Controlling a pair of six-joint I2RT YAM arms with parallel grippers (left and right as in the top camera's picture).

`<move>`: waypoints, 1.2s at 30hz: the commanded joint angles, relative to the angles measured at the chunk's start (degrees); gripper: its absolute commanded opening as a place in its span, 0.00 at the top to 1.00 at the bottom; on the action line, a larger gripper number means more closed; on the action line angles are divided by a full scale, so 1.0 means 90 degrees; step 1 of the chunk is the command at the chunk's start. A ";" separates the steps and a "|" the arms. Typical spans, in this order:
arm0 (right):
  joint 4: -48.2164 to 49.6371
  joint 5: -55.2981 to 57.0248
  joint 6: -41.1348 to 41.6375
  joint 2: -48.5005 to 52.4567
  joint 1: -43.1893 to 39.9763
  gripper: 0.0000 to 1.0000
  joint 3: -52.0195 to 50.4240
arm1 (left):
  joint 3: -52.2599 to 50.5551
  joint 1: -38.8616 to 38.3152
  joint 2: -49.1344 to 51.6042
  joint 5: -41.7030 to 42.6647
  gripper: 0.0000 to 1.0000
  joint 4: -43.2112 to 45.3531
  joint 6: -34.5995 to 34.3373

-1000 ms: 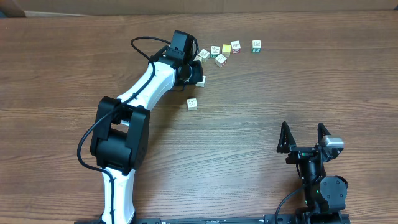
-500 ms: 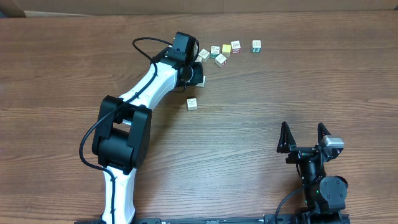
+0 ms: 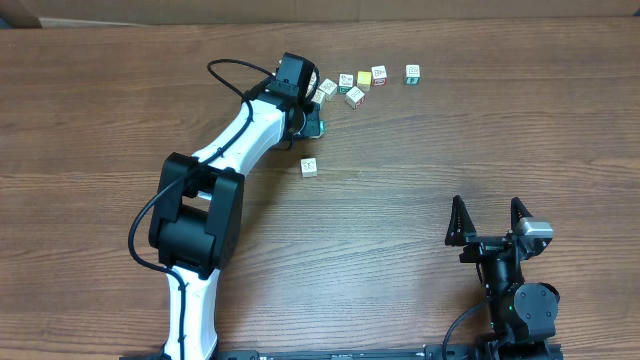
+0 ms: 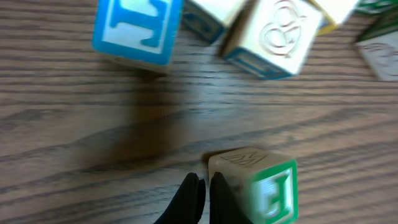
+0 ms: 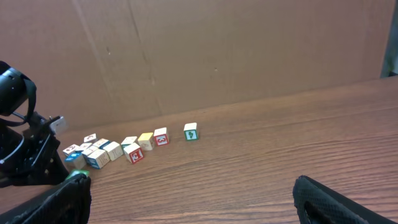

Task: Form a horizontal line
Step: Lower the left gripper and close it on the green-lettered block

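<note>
- The left gripper (image 3: 312, 118) reaches to the far side of the desk (image 3: 500, 130), down among the small picture cubes. Its fingers (image 4: 190, 196) are pressed tight together and hold nothing.
- In the left wrist view the closed tips sit low to the wood, right against the left edge of a green-lettered cube (image 4: 258, 186). This looks like a pushing stance: a shut pair makes one blunt point for nudging a tiny cube sideways rather than lifting it.
- The horizontal line (image 3: 364, 77) is only roughly begun. A few cubes run along the far part of the desk on a slight slant, and the end cube (image 3: 412, 72) sits off to the right across a gap.
- The green-lettered cube lies on the robot's side of that row, just beside the loose cluster (image 3: 327, 87) at its left end. I judge it is meant to be slid up into place.
- A blue-faced cube (image 4: 138, 28) and a cream cube (image 4: 277, 34) lie just beyond the fingertips, turned at odd angles. A careless shove could knock them further out of order.
- A lone cube (image 3: 309, 167) sits apart from the others, closer to the robot, and probably needs fetching later.
- The right gripper (image 3: 486, 203) rests at the near right of the desk, well apart from every cube. Its fingers are spread wide and empty, seemingly parked to leave the left arm room.
</note>
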 commanded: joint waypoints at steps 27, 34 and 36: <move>0.0027 -0.0010 -0.0027 -0.0063 -0.0017 0.00 -0.0090 | 0.1139 0.0017 0.0117 0.0066 0.96 -0.0967 -0.0039; 0.0027 -0.0010 -0.0027 -0.0063 -0.0017 0.00 -0.0090 | 0.1134 -0.0231 0.0119 0.0058 0.55 -0.0855 0.0209; 0.0027 -0.0010 -0.0027 -0.0063 -0.0017 0.00 -0.0090 | 0.1134 -0.0311 0.0119 0.0027 0.46 -0.0848 0.0233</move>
